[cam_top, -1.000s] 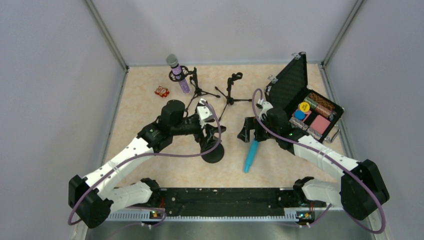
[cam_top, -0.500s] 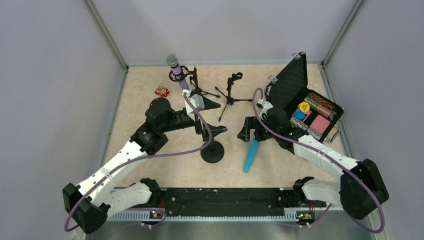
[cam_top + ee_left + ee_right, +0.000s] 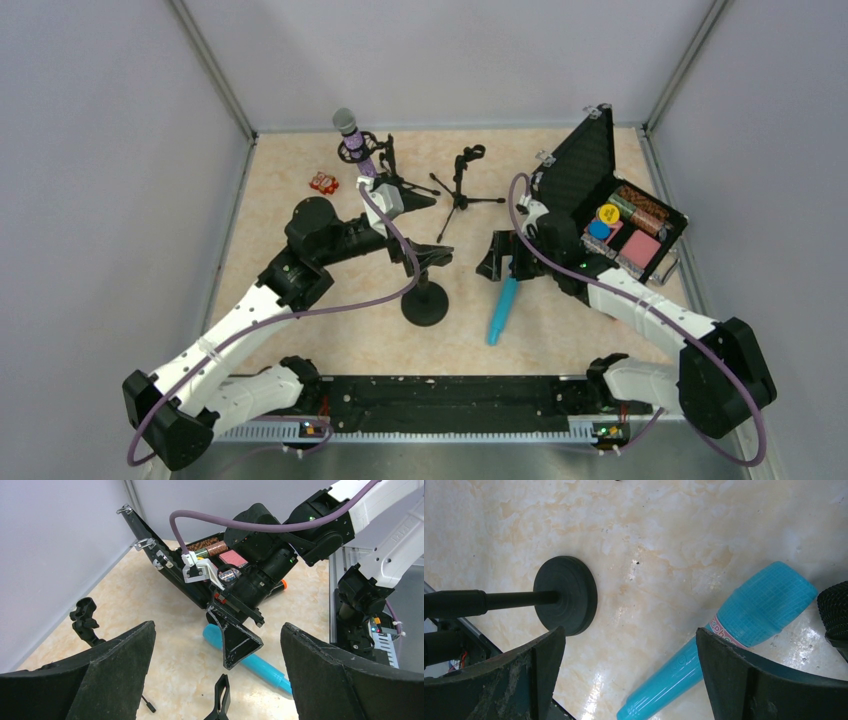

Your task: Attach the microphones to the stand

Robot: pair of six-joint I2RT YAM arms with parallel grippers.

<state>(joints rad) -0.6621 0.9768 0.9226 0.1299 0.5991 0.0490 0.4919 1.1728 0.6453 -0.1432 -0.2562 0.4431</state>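
hovering low over the table, the right gripper stands wide open and empty. the turquoise microphone lies flat, close to one finger rather than centred. closing from here could clip its broad head and roll or skid it away, and the smooth tapered body might slip on lifting. the left gripper, also spread wide with nothing in it, hangs just beside the round-base stand; a nudge to its pole could tip it. both wrists sit close, so a crossing reach risks a clash. the purple microphone sits in the far stand. the black microphone seems tucked beside the case, mostly hidden.
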